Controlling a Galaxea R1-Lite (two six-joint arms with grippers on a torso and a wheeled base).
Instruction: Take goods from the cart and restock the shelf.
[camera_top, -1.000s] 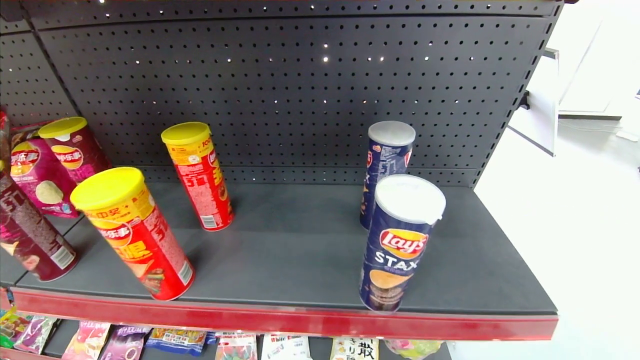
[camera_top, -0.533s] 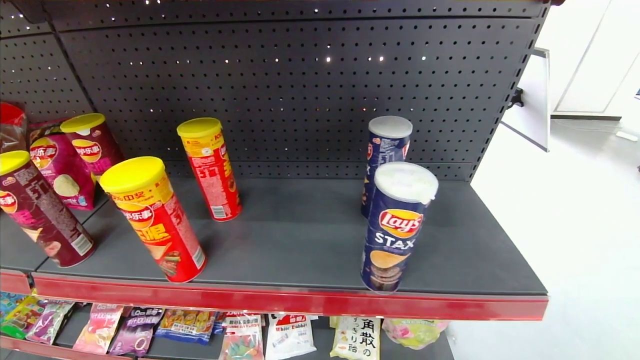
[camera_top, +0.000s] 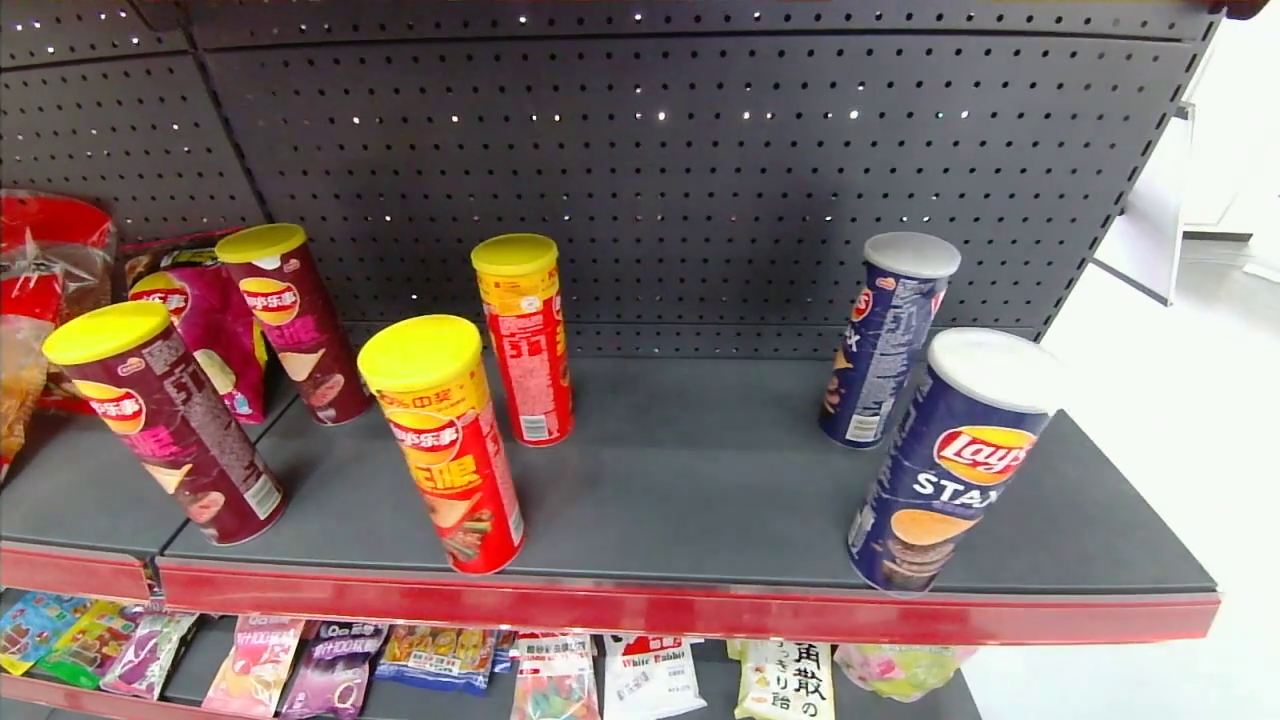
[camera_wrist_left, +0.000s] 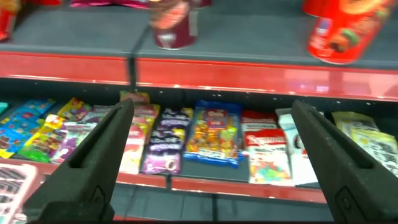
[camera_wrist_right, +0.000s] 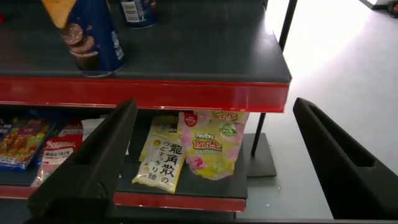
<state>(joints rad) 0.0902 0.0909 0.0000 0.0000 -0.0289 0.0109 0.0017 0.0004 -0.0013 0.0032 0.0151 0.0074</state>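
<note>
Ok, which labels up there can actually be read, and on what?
Front navy can: logo and large white word, legible.
Front red can: large Chinese characters, legible.
Front maroon can: logo characters legible.
Cream packet: bold black characters, legible.
Rear red can and rear navy can: side print too small.

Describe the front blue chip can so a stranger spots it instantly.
Find the dark shelf with the red front lip. At its right end stand two navy cans. The front blue can sits at the lip, logo facing out, unlike the rear blue can by the pegboard.
</note>
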